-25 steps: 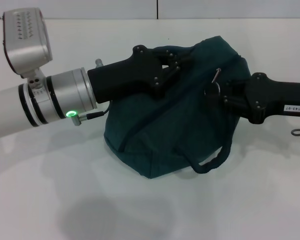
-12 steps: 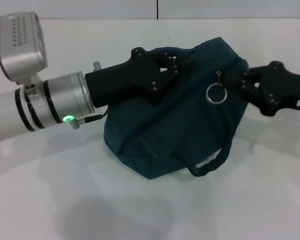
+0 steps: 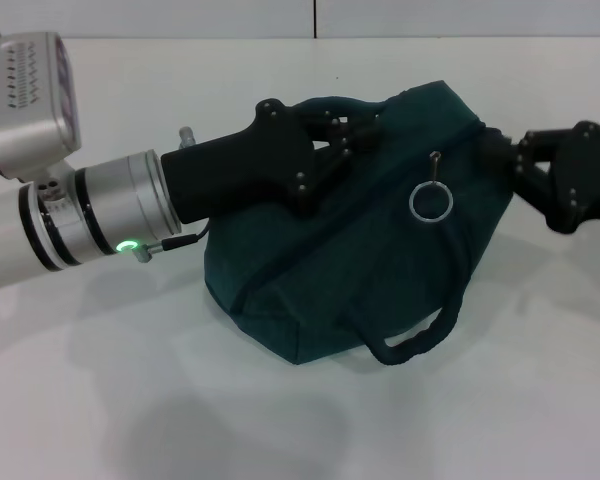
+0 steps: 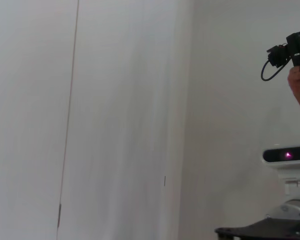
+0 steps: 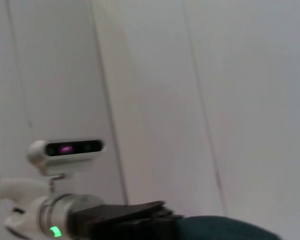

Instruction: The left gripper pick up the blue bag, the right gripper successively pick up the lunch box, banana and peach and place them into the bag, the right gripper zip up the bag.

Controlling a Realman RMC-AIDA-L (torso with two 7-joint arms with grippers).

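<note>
Centrally, bag (image 3: 380, 260) sits zipped on surface (image 3: 130, 400), soft, floppy, likely weighty; grab by handle. Left pincer (image 3: 345, 135) clenched on its fabric beside the upper handle. Right pincer (image 3: 495, 150) at frame right touches bag's end; can't tell grip. Ring pull (image 3: 430, 203) hangs free.

We see a white table (image 3: 130, 400); lying directly on it is one thing, the blue bag (image 3: 360, 270), its lower handle (image 3: 415, 340) touching the surface.
</note>
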